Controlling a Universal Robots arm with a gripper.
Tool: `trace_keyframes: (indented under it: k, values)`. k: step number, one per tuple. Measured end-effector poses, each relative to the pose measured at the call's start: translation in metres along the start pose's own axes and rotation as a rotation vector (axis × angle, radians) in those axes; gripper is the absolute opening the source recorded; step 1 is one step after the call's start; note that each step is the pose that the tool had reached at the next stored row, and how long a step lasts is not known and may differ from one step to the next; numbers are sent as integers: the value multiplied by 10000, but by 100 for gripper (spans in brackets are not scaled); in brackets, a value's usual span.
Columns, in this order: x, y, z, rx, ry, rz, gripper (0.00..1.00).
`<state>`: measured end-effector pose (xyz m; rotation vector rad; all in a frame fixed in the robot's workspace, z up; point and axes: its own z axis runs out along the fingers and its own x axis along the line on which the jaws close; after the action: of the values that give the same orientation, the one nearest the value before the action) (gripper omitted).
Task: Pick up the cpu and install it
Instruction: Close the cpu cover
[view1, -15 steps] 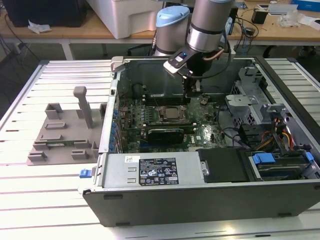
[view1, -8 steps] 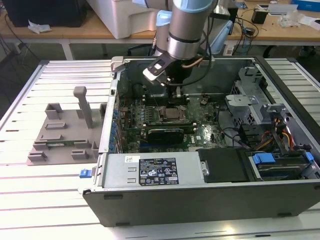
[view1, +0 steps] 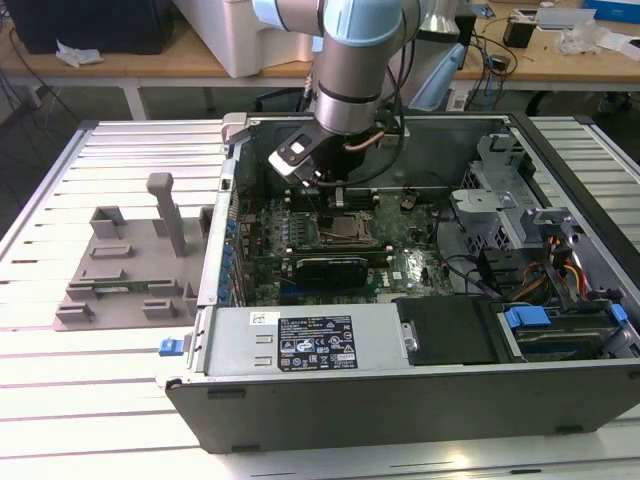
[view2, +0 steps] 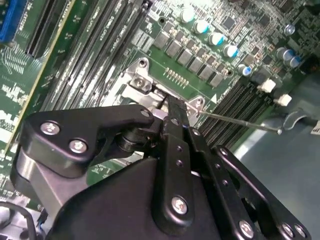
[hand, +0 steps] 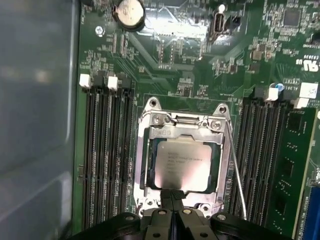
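1 cpu (hand: 181, 162) is found seated in the socket frame (hand: 146, 150). The gripper (hand: 173, 192) is closed on nothing, tips at the chip's edge. Judged light, stiff, fragile; best taken by opposite rims.

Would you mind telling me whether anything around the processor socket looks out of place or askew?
The cpu sits square in its socket. The thin retention lever angles away from the socket frame, apparently unlatched. Nothing else stands out.

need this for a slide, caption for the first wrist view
cpu lying in the socket, shut jaws at its edge, memory slots on both sides
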<state>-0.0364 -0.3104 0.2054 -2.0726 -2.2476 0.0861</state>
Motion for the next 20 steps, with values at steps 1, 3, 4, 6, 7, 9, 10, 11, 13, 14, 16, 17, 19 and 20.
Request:
trace_keyframes:
  k: [1, 3, 4, 6, 7, 9, 10, 11, 13, 14, 16, 17, 19, 20]
  values:
    - [0, -2, 8, 0, -1, 0, 11]
    - [-2, -1, 28, 8, -11, 0, 11]
    - [-2, -1, 30, 6, -8, 0, 11]
    - [2, 0, 15, -12, 19, -1, 11]
    - [4, -2, -14, -13, 28, -2, 11]
    - [1, 7, -89, -3, 40, -5, 11]
    - [-2, 51, -94, -6, 69, -7, 11]
    - [-9, 126, -103, 6, 116, -12, 11]
    - [-17, 223, -111, 23, 168, -17, 11]
    - [-24, 316, -121, 44, 190, -19, 11]
    - [-29, 382, -222, 58, 190, -16, 11]
    - [-27, 376, -276, 58, 191, -16, 11]
    - [-25, 365, -399, 58, 190, -17, 11]
    - [-22, 355, -493, 57, 192, -17, 11]
